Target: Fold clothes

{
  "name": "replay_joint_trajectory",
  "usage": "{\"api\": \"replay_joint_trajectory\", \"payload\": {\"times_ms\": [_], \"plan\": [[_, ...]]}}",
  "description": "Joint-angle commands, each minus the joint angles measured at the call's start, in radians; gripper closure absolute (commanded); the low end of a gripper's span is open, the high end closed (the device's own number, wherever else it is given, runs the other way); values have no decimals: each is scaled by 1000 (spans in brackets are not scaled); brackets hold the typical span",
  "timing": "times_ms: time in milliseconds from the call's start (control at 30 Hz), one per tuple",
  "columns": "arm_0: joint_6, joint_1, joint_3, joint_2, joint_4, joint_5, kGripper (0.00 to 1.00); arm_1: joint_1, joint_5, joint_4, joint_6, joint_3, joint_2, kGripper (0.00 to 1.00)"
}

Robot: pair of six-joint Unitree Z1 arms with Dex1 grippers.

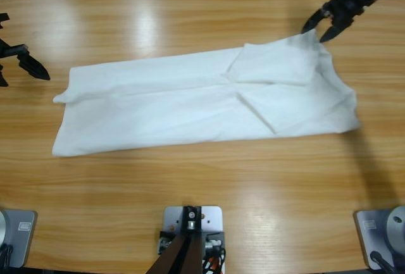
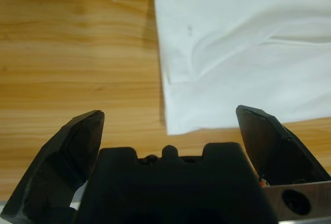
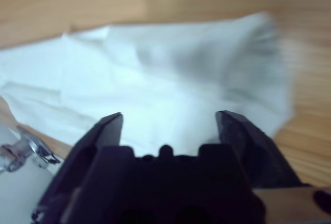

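Though blurred, T-shirt (image 3: pixel 170 89) between jaws

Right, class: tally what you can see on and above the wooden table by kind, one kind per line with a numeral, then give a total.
White T-shirts: 1
Black-jawed grippers: 2, the left gripper and the right gripper, both open and holding nothing
Wooden tables: 1
Total: 4

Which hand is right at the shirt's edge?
The right hand, open above the T-shirt at its far right corner. The left hand, also open, sits apart from the opposite end.
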Motion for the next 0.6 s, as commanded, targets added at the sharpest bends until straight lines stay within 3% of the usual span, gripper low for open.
{"api": "replay_joint_trajectory", "payload": {"times_ms": [33, 300, 600], "plan": [[-14, -20, 83, 0, -65, -21, 0, 186, -9, -20, 72, -6, -47, 0], [-17, -19, 85, 13, -96, -22, 0, 397, 26, 7, 130, -155, 9, 0], [-18, 2, 105, 18, -138, -23, 0, 464, 51, 49, 132, -273, 119, 0]]}}
